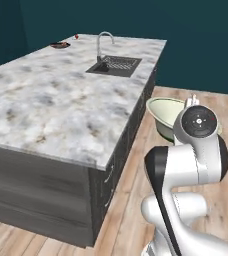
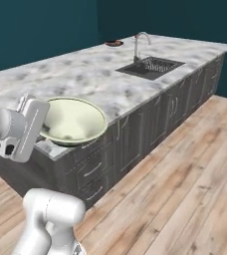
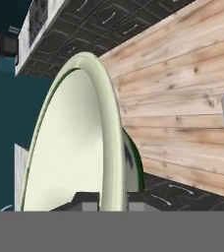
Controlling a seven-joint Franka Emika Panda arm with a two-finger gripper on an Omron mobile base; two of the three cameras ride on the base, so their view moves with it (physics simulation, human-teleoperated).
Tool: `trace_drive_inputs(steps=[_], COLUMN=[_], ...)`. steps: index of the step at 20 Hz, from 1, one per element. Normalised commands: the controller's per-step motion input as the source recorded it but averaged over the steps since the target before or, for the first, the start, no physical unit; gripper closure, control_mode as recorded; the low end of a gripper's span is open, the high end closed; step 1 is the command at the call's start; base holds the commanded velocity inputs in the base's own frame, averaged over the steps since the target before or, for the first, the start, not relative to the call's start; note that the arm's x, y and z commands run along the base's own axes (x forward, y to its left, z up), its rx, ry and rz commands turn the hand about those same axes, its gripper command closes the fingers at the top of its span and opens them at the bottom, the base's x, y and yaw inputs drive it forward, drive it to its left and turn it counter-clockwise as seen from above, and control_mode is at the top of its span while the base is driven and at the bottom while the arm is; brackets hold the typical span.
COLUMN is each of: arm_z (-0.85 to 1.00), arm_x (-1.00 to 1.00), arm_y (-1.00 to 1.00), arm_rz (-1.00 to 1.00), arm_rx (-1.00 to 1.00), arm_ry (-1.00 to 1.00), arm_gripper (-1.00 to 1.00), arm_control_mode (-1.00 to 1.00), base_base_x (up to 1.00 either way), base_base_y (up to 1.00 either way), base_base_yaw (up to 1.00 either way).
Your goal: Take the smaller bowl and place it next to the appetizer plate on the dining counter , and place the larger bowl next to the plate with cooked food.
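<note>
At hand-view bottom, the gripper [image 3: 111, 199] is pinching the larger bowl's [image 3: 70, 142] rim, jaws nearly together, one finger [image 3: 87, 200] inside and one outside. Bowl is hanging in the air beside the dining counter [image 1: 61, 100], off its top, mouth opening upward in the right base view, slightly tilted. Left base view is showing the plate with cooked food [image 1: 60, 45] at the far end beyond the sink [image 1: 115, 65]; hand view is showing the bowl's dark green underside.
</note>
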Motion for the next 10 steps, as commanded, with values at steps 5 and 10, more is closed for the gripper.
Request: trace_drive_inputs(steps=[5,10], arm_z=[0.00,0.00], arm_x=[0.00,0.00], arm_y=[0.00,0.00], arm_rz=[0.00,0.00], arm_rx=[0.00,0.00], arm_ry=[0.00,0.00], arm_gripper=[1.00,1.00], arm_control_mode=[1.00,1.00], base_base_x=[0.31,0.44], base_base_y=[1.00,1.00], base_base_yaw=[0.00,-0.03])
